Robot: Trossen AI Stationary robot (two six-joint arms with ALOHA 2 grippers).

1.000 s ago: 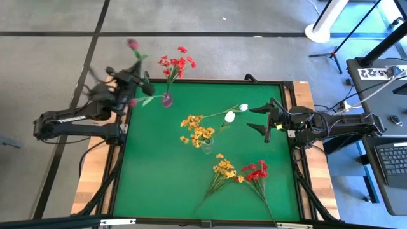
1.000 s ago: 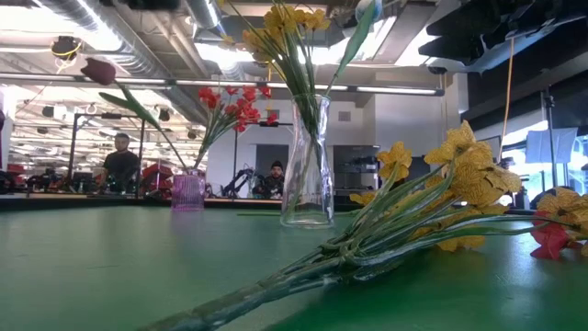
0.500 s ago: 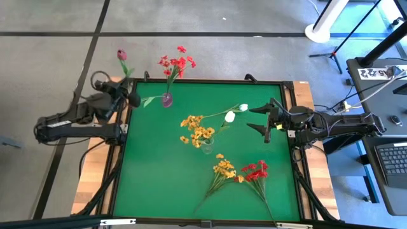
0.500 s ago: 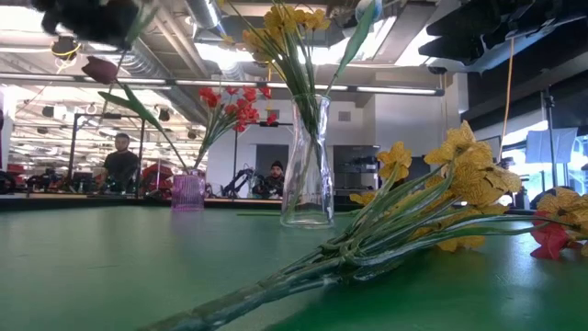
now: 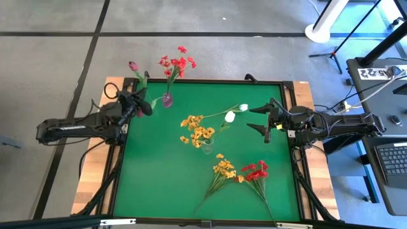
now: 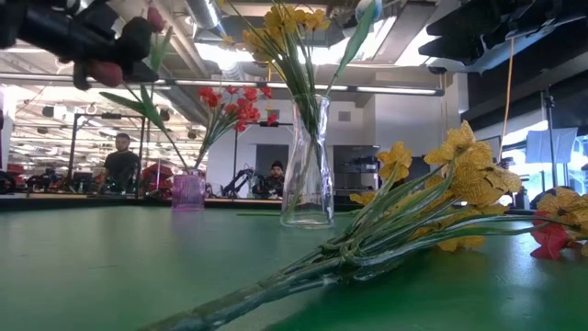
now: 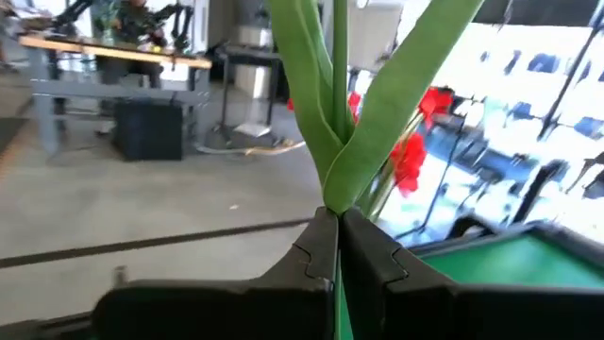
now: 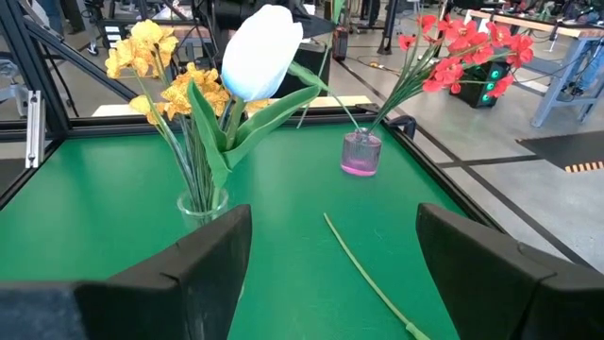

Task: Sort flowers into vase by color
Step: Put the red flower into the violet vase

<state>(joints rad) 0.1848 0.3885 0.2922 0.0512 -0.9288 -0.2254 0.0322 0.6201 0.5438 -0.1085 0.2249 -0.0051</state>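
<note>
Left gripper jaws closed on green stem, red flowers behind

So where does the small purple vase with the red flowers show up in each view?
High view: purple vase at the green mat's far left edge, beside the left gripper.
Low view: left of centre, behind the clear vase.
Left wrist view: not visible; only red flowers behind the gripped stem.
Right wrist view: right of centre.
Shared landmark: the red flowers.
</note>
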